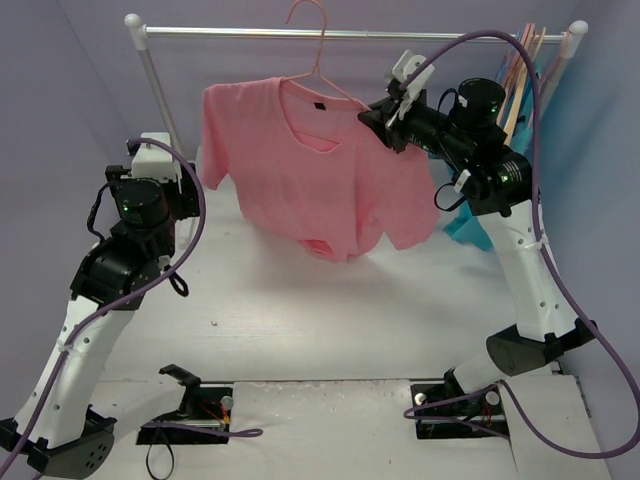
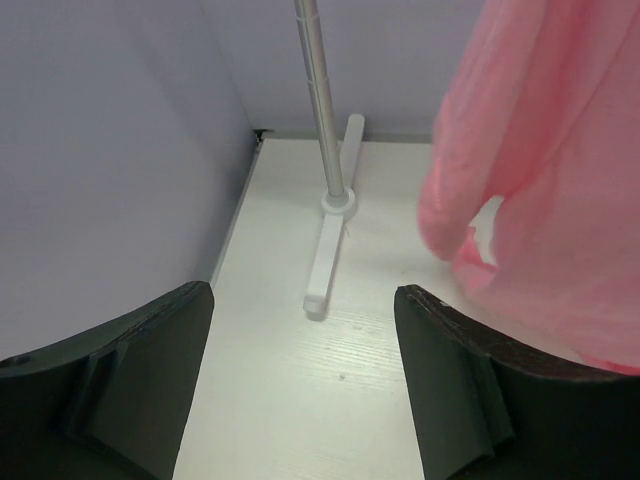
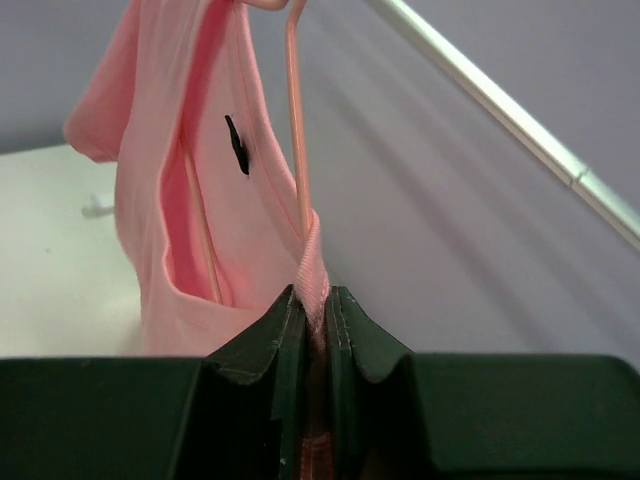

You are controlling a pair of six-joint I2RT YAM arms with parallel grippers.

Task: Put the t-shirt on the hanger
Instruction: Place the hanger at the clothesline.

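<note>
**Lilac walls, white bench: t-shirt held up at the rail**

Lilac walls (image 1: pixel 80 60) close in a white bench (image 1: pixel 300 310), and a metal rail (image 1: pixel 420 34) is carried across its far edge. A thin pink hanger (image 1: pixel 321 45) is held up in front of the rail near the middle, and a salmon-pink t-shirt (image 1: pixel 300 180) is hung from it over the far half of the bench. The hanger's wire is seen running down into the neck opening, where a small black label (image 1: pixel 319 104) is shown.

The right tool (image 3: pixel 312 300) is raised toward the far right corner and is closed narrowly on the ribbed edge of the t-shirt at the shoulder. Whether the wire is pinched too cannot be told.

The left tool (image 2: pixel 305 340) is held wide apart with nothing between its fingers, aimed at the far left corner, where the rail's post (image 2: pixel 320 100) and white foot (image 2: pixel 328 250) are seen. One sleeve hangs just beside it.

Spare hangers (image 1: pixel 520 70) and a teal garment (image 1: pixel 465 222) are kept at the rail's right end.
</note>
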